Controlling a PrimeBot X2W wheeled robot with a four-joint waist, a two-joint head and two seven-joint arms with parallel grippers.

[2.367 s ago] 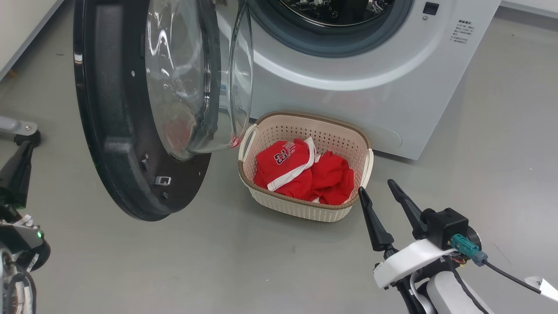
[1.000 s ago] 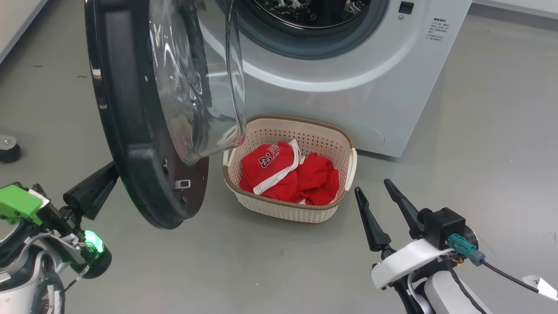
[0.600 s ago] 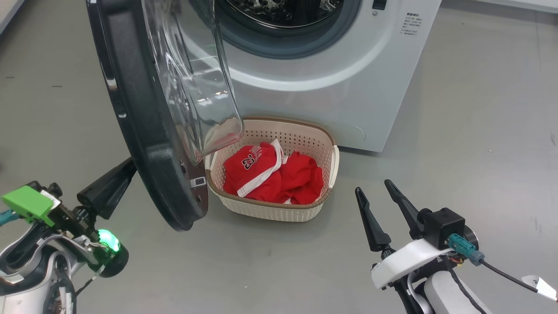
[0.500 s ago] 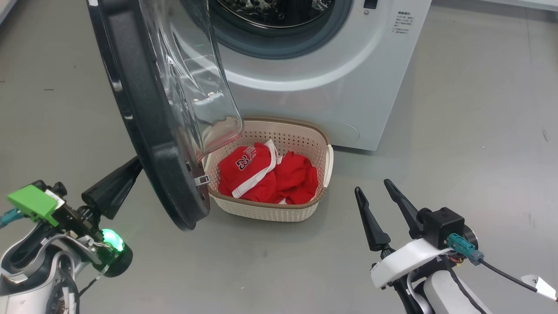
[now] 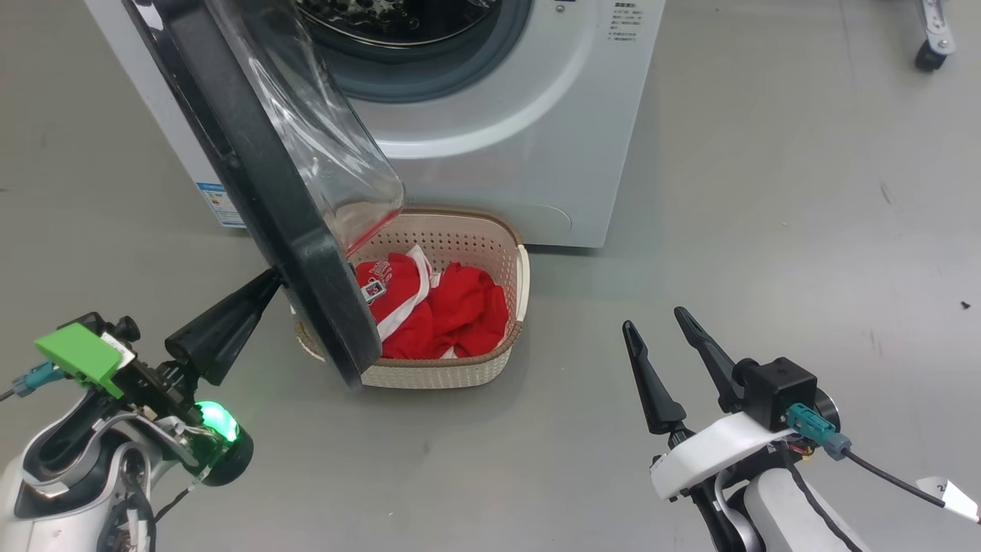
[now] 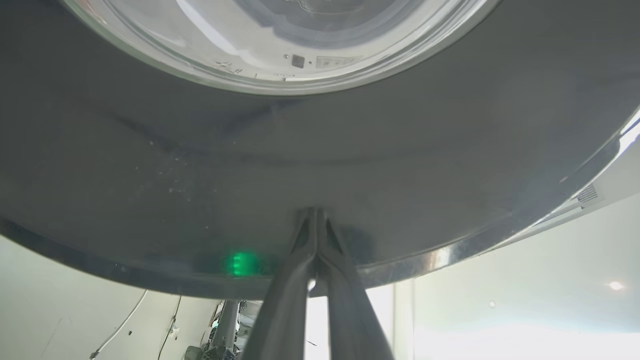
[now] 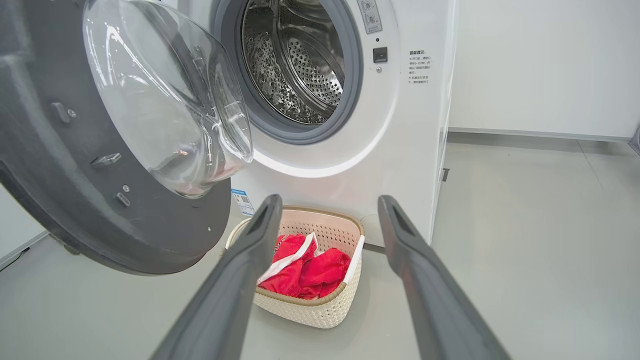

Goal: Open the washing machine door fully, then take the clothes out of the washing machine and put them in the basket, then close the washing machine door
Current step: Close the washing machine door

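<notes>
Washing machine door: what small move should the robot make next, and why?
Probably push the washing machine door shut with the left claw: its closed tips touch the door's outer face, the clothes lie in the basket, and the drum looks empty.

Bare lab-like laundry corner: washing machine [image 7: 400, 125] on plain grey floor [image 5: 766, 192] (blank white walls [image 7: 540, 65]).

One washing machine [image 5: 498, 153], one door [image 5: 264, 192], one basket [image 5: 437, 373]
</notes>
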